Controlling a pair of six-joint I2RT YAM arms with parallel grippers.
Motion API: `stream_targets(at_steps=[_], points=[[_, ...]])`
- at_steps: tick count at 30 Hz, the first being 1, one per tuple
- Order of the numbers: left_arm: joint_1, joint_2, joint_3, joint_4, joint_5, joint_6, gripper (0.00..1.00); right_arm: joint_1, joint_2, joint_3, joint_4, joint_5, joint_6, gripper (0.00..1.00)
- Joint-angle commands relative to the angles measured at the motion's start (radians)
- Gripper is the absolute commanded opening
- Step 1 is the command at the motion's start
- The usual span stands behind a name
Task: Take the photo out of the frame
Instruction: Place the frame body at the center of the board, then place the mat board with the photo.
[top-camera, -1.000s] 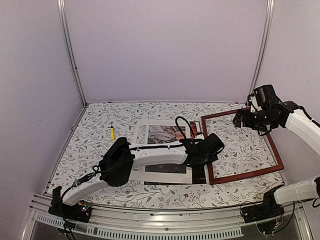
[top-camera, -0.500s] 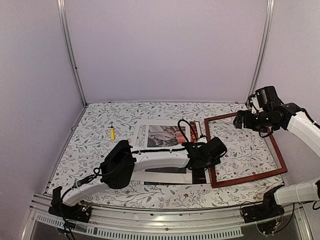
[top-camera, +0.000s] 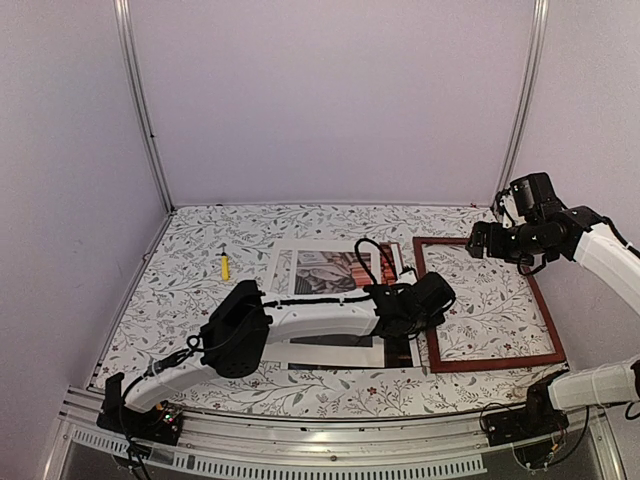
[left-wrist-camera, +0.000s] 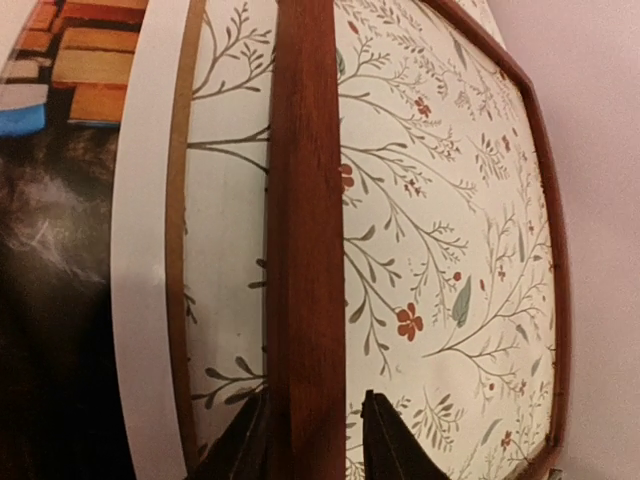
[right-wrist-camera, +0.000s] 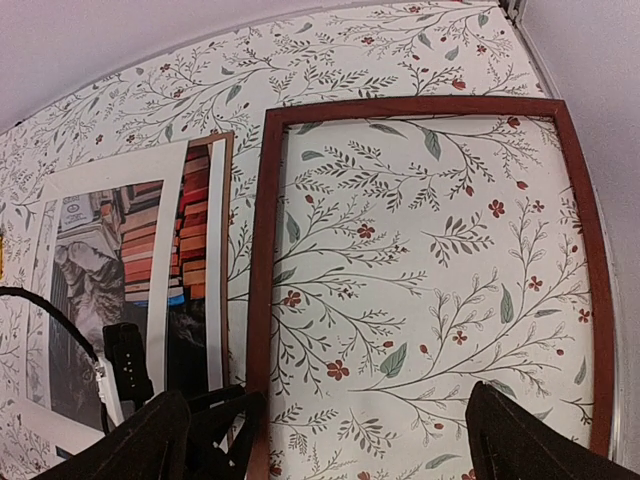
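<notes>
The frame (top-camera: 495, 362), thin dark reddish-brown wood, lies flat on the floral table at the right, with only tablecloth showing inside it. The photo (top-camera: 325, 270), a tabby cat among red-orange books with a white border, lies just left of it, apart from the frame. My left gripper (top-camera: 432, 300) straddles the frame's left rail (left-wrist-camera: 305, 250); its jaws are open, with a small gap between the right finger and the rail (left-wrist-camera: 317, 400). The photo's white border (left-wrist-camera: 140, 250) shows beside that rail. My right gripper (top-camera: 480, 240) hovers wide open above the frame (right-wrist-camera: 410, 105), holding nothing (right-wrist-camera: 325, 420).
A thin brown backing-board edge (right-wrist-camera: 228, 200) runs between the photo (right-wrist-camera: 100, 260) and the frame. A small yellow object (top-camera: 225, 265) lies on the cloth at the left. Metal posts and lilac walls close in the table's back and sides.
The frame has slid right and swung from a tilt to lie square on the table. My left gripper went with it and its jaws have loosened on the rail.
</notes>
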Motion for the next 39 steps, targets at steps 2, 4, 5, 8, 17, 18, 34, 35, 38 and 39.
stream_targets(at_steps=[2, 4, 5, 8, 17, 18, 34, 35, 38, 39], points=[[-0.014, -0.047, -0.001, 0.11, -0.012, 0.023, 0.36, 0.007, 0.001, -0.001, 0.009, -0.001, -0.011, 0.99], [-0.013, -0.059, -0.014, 0.119, -0.014, 0.032, 0.36, 0.007, 0.005, 0.0, 0.009, -0.002, -0.012, 0.99], [-0.012, -0.065, -0.023, 0.122, -0.012, 0.034, 0.36, 0.007, 0.009, 0.0, 0.008, -0.003, -0.013, 0.99], [-0.009, -0.093, -0.055, 0.135, -0.014, 0.048, 0.38, 0.007, 0.016, -0.001, 0.01, -0.02, -0.016, 0.99], [0.031, -0.356, -0.387, 0.254, 0.004, 0.129, 0.47, 0.007, 0.002, -0.03, 0.035, -0.188, -0.034, 0.99], [0.039, -0.391, -0.438, 0.265, 0.006, 0.138, 0.48, 0.007, -0.001, -0.037, 0.041, -0.203, -0.033, 0.99], [0.257, -0.905, -1.168, 0.346, 0.17, 0.244, 0.56, 0.071, 0.026, -0.137, 0.201, -0.421, 0.075, 0.99], [0.275, -0.93, -1.199, 0.345, 0.185, 0.252, 0.57, 0.08, 0.032, -0.146, 0.216, -0.43, 0.086, 0.99], [0.334, -1.001, -1.29, 0.338, 0.225, 0.29, 0.58, 0.114, 0.059, -0.164, 0.255, -0.454, 0.112, 0.99], [0.355, -1.023, -1.318, 0.335, 0.24, 0.305, 0.58, 0.131, 0.066, -0.168, 0.265, -0.455, 0.126, 0.99]])
